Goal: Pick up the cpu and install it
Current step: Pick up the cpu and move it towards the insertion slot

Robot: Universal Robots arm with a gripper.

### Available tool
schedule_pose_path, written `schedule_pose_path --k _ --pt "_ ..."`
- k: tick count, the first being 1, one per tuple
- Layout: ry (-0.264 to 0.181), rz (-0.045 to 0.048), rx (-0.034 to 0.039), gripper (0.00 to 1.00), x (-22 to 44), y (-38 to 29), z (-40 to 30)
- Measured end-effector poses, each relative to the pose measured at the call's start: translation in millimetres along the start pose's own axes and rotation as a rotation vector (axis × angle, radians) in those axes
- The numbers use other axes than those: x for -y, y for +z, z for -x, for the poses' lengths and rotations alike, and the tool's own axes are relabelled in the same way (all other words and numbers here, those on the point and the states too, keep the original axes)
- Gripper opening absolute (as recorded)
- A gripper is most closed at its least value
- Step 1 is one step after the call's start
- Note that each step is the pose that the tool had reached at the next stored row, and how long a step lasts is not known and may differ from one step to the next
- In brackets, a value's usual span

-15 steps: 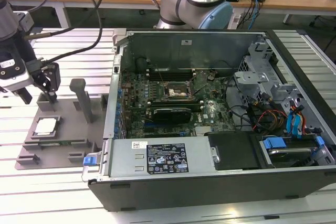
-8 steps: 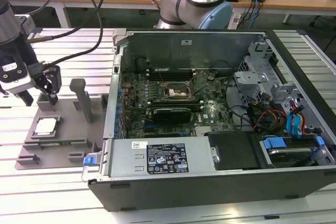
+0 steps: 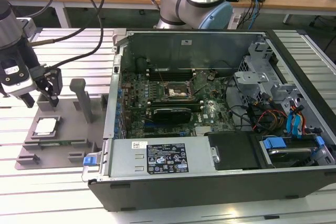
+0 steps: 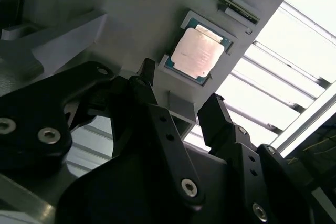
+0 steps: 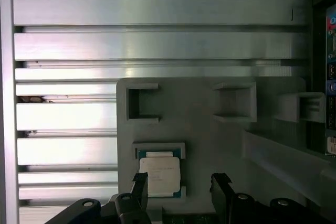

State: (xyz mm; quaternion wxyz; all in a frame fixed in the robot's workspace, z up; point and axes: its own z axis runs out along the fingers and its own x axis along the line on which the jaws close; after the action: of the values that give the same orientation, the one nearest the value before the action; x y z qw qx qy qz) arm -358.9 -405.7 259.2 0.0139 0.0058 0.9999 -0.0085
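cpu (image 3: 44, 126) (image 4: 198, 53) (image 5: 160, 174): lies flat, metal top up, in a square recess of the grey fixture plate (image 3: 63, 140) on the slatted desk (image 3: 52, 51); tool (image 3: 42, 99) (image 4: 181, 90) (image 5: 178, 182): released, fingers spread wide, holding nothing, poised above the plate near the cpu; computer case (image 3: 210, 192): open, just beside the plate on the exterior view's right, holding the motherboard with its black socket (image 3: 178, 92), well apart from the tool.

Space above cpu (image 3: 46, 125) open; upright post (image 3: 79, 95) stands near, toward exterior view's right.
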Motion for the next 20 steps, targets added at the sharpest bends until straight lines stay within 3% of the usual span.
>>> schedule_pose_path --k 9,16,20 --pt "0.000 -0.0002 -0.0001 0.60 0.0 8.1 -0.7" --pt "0.000 -0.0006 -0.0001 0.60 8.4 14.0 -14.3" --pt "0.000 -0.0005 -0.0001 0.60 8.3 16.9 -15.1"
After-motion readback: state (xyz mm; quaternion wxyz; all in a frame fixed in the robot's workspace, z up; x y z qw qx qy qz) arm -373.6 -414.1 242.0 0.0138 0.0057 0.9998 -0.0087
